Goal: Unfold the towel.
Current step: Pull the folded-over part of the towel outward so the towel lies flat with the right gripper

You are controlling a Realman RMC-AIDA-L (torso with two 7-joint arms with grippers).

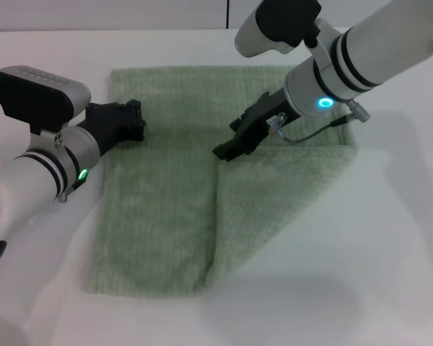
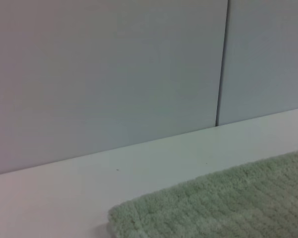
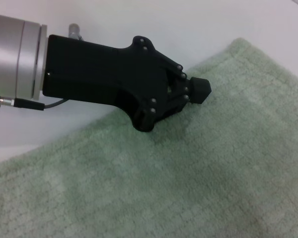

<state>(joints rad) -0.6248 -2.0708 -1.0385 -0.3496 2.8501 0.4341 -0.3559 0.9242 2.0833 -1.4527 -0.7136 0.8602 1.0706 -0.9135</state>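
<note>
Head view: the white table (image 1: 390,238) is taking up the whole scene, and the towel (image 1: 159,216) is lying flat across its middle, pale green and ribbed, with its right-hand portion (image 1: 281,209) lying doubled over on top as a second layer whose loose edge is running down the centre. A grey panelled wall (image 2: 109,74) is standing behind the table's far edge, with a dark seam running down it. The right arm is reaching in from the upper right, and the right gripper (image 1: 231,146) is hovering low over the cloth just at the top of that loose edge; I cannot tell whether its fingers are parted or closed. The left gripper (image 1: 135,119) is sitting at the towel's left border near the far corner, its fingers drawn together with nothing between them, the tip (image 3: 198,90) touching or just above the terry
</note>
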